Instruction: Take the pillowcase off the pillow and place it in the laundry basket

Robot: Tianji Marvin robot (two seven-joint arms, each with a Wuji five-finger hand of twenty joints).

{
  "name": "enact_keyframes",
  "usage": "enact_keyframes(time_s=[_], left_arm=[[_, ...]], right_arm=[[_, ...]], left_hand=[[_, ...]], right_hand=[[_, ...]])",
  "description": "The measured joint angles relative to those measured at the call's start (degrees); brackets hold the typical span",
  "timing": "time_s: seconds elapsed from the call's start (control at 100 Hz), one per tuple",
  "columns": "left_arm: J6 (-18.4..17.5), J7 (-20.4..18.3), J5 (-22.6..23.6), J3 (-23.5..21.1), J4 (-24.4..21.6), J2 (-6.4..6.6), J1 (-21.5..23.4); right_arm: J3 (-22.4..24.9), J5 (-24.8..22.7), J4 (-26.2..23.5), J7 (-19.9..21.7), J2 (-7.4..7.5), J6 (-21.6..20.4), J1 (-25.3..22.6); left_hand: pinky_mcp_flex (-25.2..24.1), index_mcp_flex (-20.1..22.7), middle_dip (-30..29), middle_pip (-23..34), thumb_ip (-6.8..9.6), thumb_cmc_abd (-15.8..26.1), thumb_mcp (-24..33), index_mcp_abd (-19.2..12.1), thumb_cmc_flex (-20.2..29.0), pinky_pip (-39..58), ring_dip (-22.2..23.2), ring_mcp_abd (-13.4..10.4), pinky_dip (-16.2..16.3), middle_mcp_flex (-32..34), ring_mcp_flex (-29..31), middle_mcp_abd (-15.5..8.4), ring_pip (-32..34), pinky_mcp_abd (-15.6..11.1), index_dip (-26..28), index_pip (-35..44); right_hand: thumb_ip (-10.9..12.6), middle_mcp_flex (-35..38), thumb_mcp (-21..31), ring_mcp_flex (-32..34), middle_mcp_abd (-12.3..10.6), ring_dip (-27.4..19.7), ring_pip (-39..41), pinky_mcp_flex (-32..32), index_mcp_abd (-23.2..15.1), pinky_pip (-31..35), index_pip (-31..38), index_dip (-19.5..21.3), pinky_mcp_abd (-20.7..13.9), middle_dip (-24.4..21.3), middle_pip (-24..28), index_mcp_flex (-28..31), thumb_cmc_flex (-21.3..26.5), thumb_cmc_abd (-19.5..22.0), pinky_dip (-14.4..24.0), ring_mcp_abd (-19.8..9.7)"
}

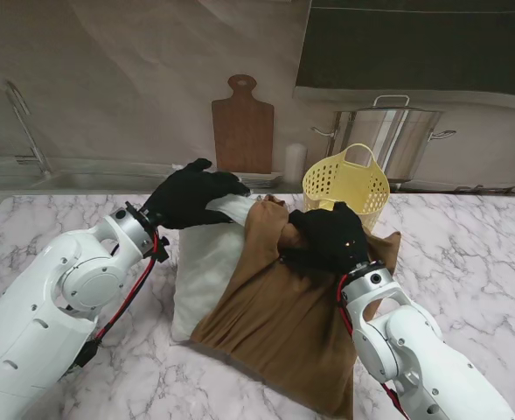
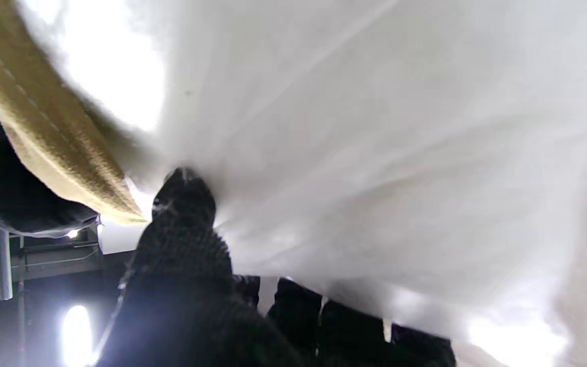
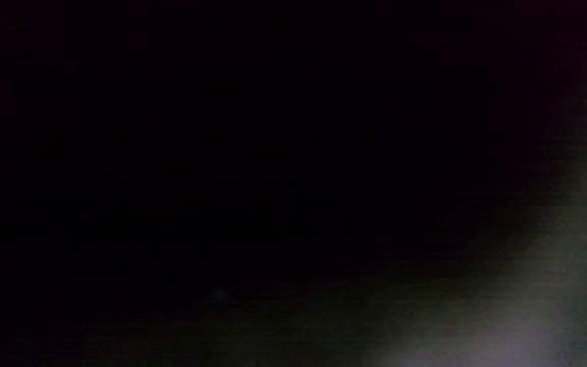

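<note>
Open left hand (image 1: pixel 190 198) touches soft white pillow (image 1: pixel 203 262); right hand (image 1: pixel 330 238) bunches brown woven pillowcase (image 1: pixel 283 324); yellow perforated basket (image 1: pixel 346 186) behind.

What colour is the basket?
Pale yellow laundry basket, with holes in its wall; clearest in the stand view.

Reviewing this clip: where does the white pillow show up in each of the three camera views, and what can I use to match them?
Stand view: the white pillow lies left of centre on the table, partly under the brown pillowcase.
Left wrist view: the pillow fills most of the picture.
Right wrist view: almost all dark; not discernible.
Shared landmark: the left hand open around the pillow's far corner, its fingers against white fabric beside the pillowcase edge.
</note>
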Motion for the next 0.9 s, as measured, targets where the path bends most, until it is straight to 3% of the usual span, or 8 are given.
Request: enact_keyframes(time_s=[0.12,0.17,0.24,0.31,0.41,0.51,0.71,0.9], left_arm=[[0.02,-1.0,-0.01,-2.65,0.23,-0.03,0.12],[0.27,-2.39,-0.24,-4.01,0.18,-0.03,0.23],[1.17,-8.6,-3.51,-5.88,-0.27,0.19,0.29],[2.38,-15.03,-8.53,-6.67,-0.78,1.01,0.17],[2.13,-13.12,-6.88,-5.97,-0.23,2.02,-0.56],[1.38,-13.34,-6.14,-5.0,0.8,2.31,-2.01],[1.7,-25.41,-11.93,-1.48,0.44,3.71,-5.88],[4.11,-25.2,-12.77,3.4,1.15,4.31,-9.36]], right_arm=[[0.09,-1.63,0.26,-1.14,0.13,-0.04,0.48],[0.03,-1.63,0.5,-1.25,0.2,-0.07,0.82],[-0.35,-1.63,0.97,-1.35,0.36,-0.07,1.38],[-1.04,-1.63,1.52,-1.5,0.49,0.01,2.1],[-2.52,-1.8,2.18,-1.67,0.66,0.12,3.29],[-4.09,-2.98,2.65,-1.88,0.81,0.12,4.54],[-6.32,-5.32,3.31,-3.4,0.94,-0.26,6.52],[-7.27,-5.56,4.01,-4.93,0.95,-0.15,7.33]], left_hand=[[-4.77,-4.2,-4.29,-4.44,0.0,2.3,0.04,1.89,-4.37,0.16,-4.1,2.05,-1.97,-9.5,-8.12,2.48,-3.99,1.71,-4.78,-6.15],[-7.27,-8.89,-6.47,-6.58,0.09,2.62,0.48,3.51,-7.91,0.26,-6.62,3.08,-3.64,-14.93,-12.71,3.94,-5.89,2.72,-7.6,-9.42],[-10.17,-15.54,-9.41,-8.13,0.15,2.72,1.09,6.47,-13.61,0.26,-9.35,5.54,-6.37,-22.51,-18.39,6.1,-7.7,4.62,-10.94,-13.46],[-11.03,-20.07,-13.47,-9.35,0.18,-1.23,1.25,9.17,-18.93,0.29,-11.93,7.28,-9.64,-26.91,-22.22,7.29,-9.26,5.21,-15.94,-15.96],[-11.51,-20.84,-15.63,-9.71,0.18,-4.37,1.8,10.7,-20.78,0.3,-13.59,7.94,-12.53,-28.03,-25.11,7.72,-9.89,5.45,-20.84,-16.69],[-11.43,-20.84,-16.09,-9.71,0.19,-5.71,2.35,12.43,-20.8,0.3,-14.21,7.97,-13.83,-28.03,-25.14,7.94,-9.79,5.46,-21.59,-16.69],[-8.02,-20.84,-14.04,-9.35,0.19,-7.25,2.47,14.63,-20.8,0.33,-14.24,5.3,-12.19,-24.24,-19.78,8.73,-7.89,1.44,-20.79,-16.68],[-0.99,-20.78,-9.39,-6.17,0.19,-9.07,2.69,17.59,-16.52,0.43,-11.34,2.74,-7.83,-10.38,-7.1,6.75,-5.22,-1.42,-14.51,-15.13]], right_hand=[[0.0,0.06,0.04,0.34,0.0,0.0,0.01,0.06,0.0,0.01,0.88,0.43,-0.02,0.11,0.21,0.02,0.07,0.42,-0.04,-0.01],[0.0,0.07,0.05,0.38,0.0,0.0,0.01,0.07,0.0,0.02,0.88,0.82,-0.03,0.13,0.24,0.03,0.22,0.43,-0.21,-0.01],[0.0,0.1,0.06,0.46,0.01,0.0,0.01,0.09,0.0,0.04,0.92,0.95,-0.04,0.15,0.27,0.05,0.3,0.43,-0.48,-0.01],[0.0,0.29,0.07,0.49,0.01,0.0,0.45,0.13,0.0,0.04,1.33,1.01,-0.04,0.51,0.3,0.07,0.32,0.44,-0.48,-0.01],[0.0,0.62,0.08,0.53,0.01,0.0,0.95,0.19,0.0,0.04,1.37,1.53,-0.05,0.69,0.33,0.46,0.86,0.46,-0.51,-0.01],[0.0,0.68,0.08,0.64,0.01,0.0,0.98,0.27,0.0,0.04,1.37,1.59,-0.06,0.72,0.34,0.5,0.86,0.49,-0.57,-0.01],[0.0,0.69,0.09,0.72,0.01,0.0,0.98,0.21,-0.01,0.07,1.37,2.2,-0.1,0.72,0.34,0.52,0.86,0.98,-1.13,-0.01],[0.0,0.7,0.09,0.74,0.01,0.0,0.98,0.08,-0.17,0.07,1.37,2.36,-0.11,0.73,0.34,0.56,0.86,0.98,-1.17,-0.01]])
